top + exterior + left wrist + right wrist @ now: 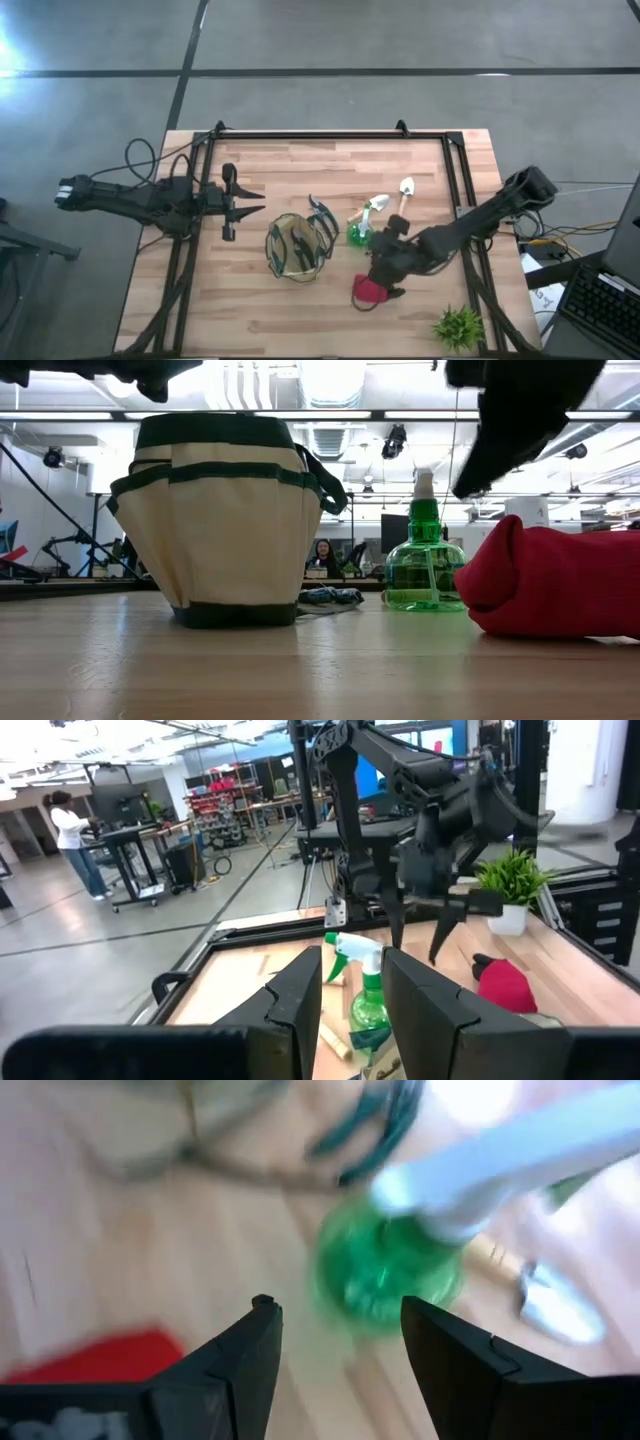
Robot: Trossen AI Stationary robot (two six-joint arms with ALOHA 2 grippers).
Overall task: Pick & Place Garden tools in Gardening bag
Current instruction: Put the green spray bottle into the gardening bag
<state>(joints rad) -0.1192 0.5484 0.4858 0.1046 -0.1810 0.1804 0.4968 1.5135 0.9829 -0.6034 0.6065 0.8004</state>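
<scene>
From above, a wooden table (250, 310) is seen with a round tan bag (297, 247) with a dark green rim placed near its middle. Dark shears (322, 213) lie touching the bag's far right edge. Just to the right a green spray bottle (362, 228) stands, and a pale trowel with a wooden handle (404, 194) lies beyond it. A red cloth piece (371, 291) is found nearer the front, and a small leafy plant (459, 326) sits at the front right corner. The right gripper (387, 270) is held between the bottle and the red piece, with nothing between its spread fingers. The left gripper (243, 203) is parked left of the bag, its fingers parted and empty. From table height, the bag (222, 520) is shown upright on the left, the spray bottle (424, 565) behind and to its right, and the red piece (555, 580) closest on the right. From the left wrist, that arm's two dark fingers (300, 995) are seen apart, with the bottle (365, 995) and the right gripper (420, 935) beyond them. From the right wrist, blurred, its fingers (455, 1365) are seen open over the green bottle (385, 1275), with the red piece (95, 1355) to one side.
</scene>
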